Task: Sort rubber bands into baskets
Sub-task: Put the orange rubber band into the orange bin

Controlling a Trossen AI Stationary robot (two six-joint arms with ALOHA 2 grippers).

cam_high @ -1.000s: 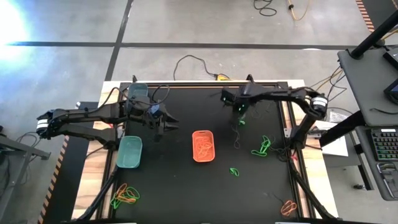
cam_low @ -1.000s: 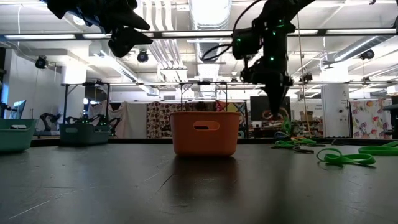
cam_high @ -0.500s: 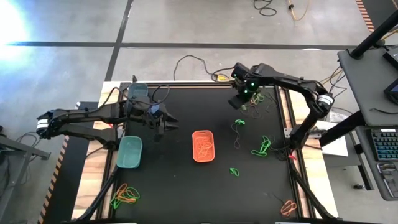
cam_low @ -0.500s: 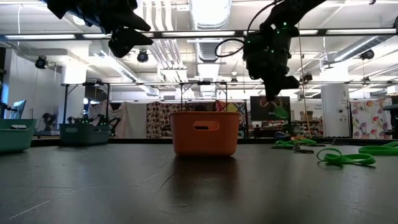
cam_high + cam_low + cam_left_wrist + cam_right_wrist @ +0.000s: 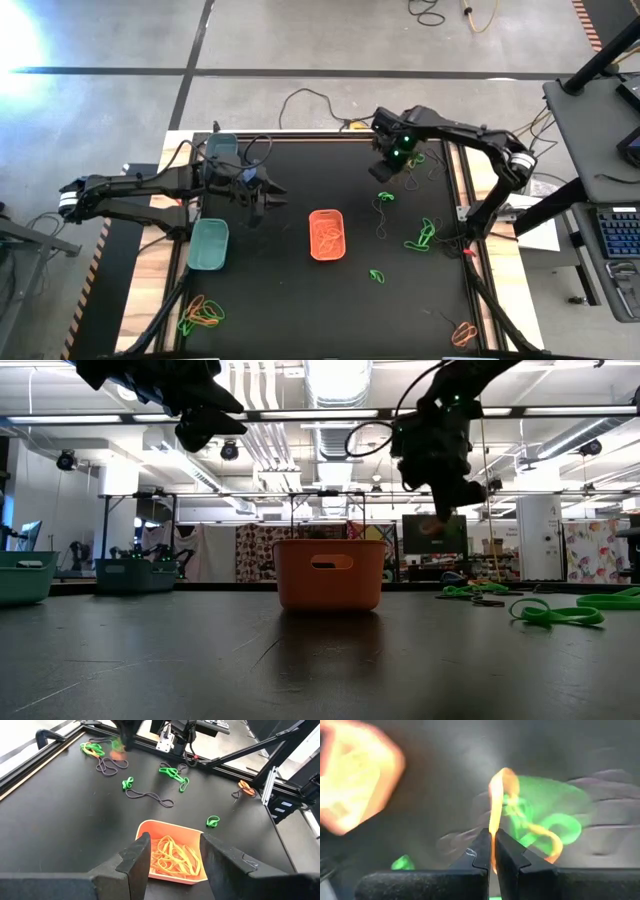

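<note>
My right gripper (image 5: pixel 492 851) pinches an orange rubber band (image 5: pixel 496 805) above the table's (image 5: pixel 290 300) far side; my left gripper (image 5: pixel 172 857) hovers half-open, empty, left of the orange basket (image 5: pixel 327 234).

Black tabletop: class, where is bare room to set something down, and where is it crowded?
Free: the stretch of the black tabletop in front of the orange basket, and between it and the teal basket. Crowded: the right side, strewn with rubber bands.
</note>
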